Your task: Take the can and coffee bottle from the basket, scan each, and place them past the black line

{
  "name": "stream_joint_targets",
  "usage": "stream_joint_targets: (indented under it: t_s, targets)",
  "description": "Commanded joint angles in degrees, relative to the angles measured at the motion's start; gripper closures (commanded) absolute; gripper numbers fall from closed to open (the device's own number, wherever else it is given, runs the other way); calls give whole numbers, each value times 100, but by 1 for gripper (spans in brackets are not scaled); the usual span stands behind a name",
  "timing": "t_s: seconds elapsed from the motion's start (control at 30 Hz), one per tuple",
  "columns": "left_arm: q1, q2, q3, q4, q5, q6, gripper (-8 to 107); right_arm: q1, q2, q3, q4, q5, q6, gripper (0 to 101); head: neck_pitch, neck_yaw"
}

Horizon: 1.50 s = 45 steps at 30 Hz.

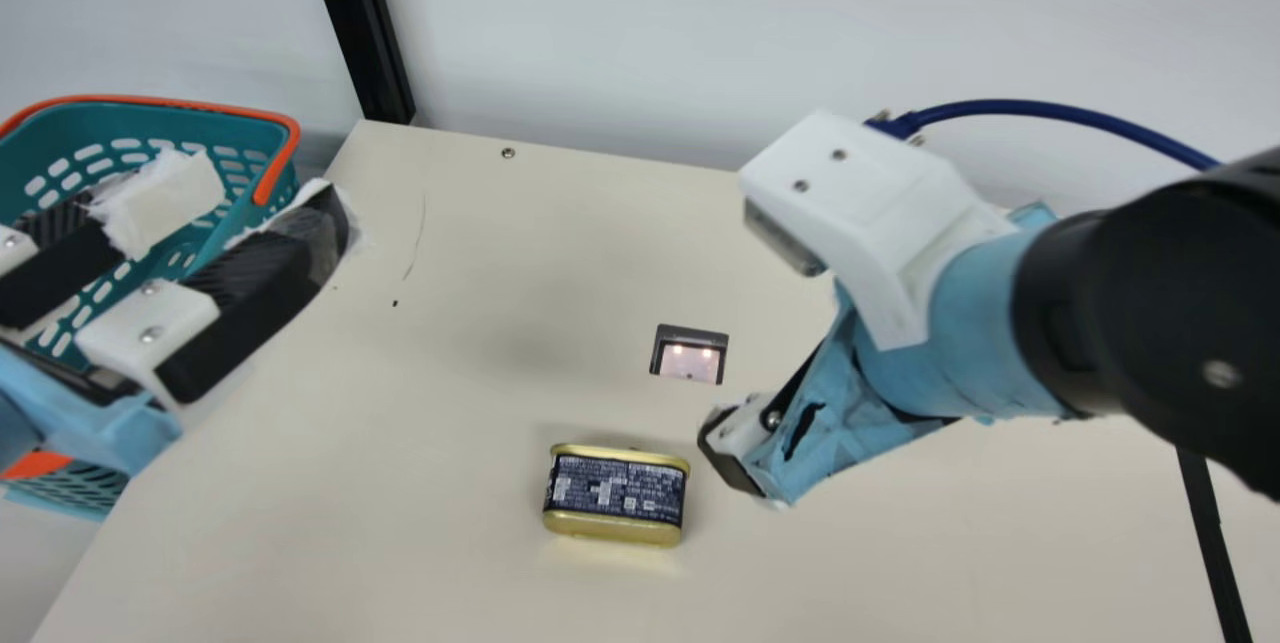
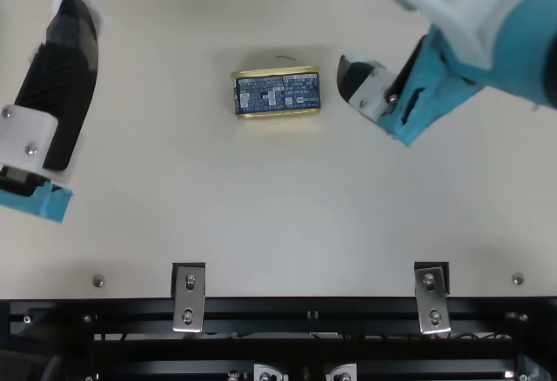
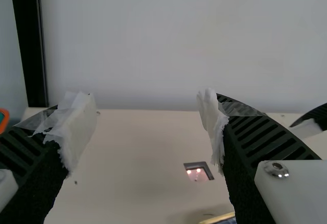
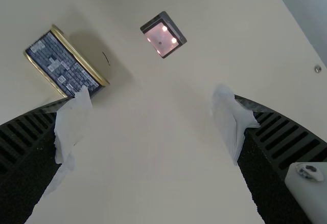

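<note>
Close together, can and scanner; basket behind wide-open, empty left fingers; right fingers likewise.

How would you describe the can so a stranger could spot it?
On the cream table, find the lit scanner window. The can lies nearer the robot: gold-rimmed with a dark blue label, whereas the scanner window glows pinkish in a dark frame.

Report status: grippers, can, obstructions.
Left gripper open, empty. Right gripper open, empty. Can on table, off scanner window. Nothing seen between can and scanner.
</note>
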<state>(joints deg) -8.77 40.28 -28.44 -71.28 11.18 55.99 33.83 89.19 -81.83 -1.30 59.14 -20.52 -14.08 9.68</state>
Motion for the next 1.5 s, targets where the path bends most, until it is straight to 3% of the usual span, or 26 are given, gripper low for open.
stream_joint_targets:
  t_s: [0.0,0.17,0.37,0.63,0.87,0.93,0.97,1.1,1.47]
  targets:
    - [145,-76,9,-59,358,-604,9,92,173,-96,-176,104,-108,0,-14,-7]
    - [492,-252,30,-18,860,-1115,9,315,514,-364,-391,391,-381,0,-14,-7]
    - [876,-410,116,667,1123,-1283,9,575,843,-666,-518,652,-710,0,-14,-7]
    - [1224,-595,368,1827,1038,-1339,9,886,1155,-950,-456,856,-1071,0,-14,-7]
    - [1508,-616,613,3129,721,-1196,9,1100,1262,-943,-332,879,-1331,0,-14,-7]
    - [1551,-606,689,3447,603,-1168,9,1162,1263,-879,-289,838,-1401,0,-14,-7]
    - [1539,-617,650,2949,690,-1174,9,1194,1260,-832,-265,794,-1436,0,-14,-7]
    - [1547,-617,693,3416,619,-1165,9,1322,1240,-621,-172,535,-1571,0,-14,-7]
    - [1547,-617,693,3443,620,-1165,9,1612,1315,90,-302,-546,-1971,0,-14,-7]
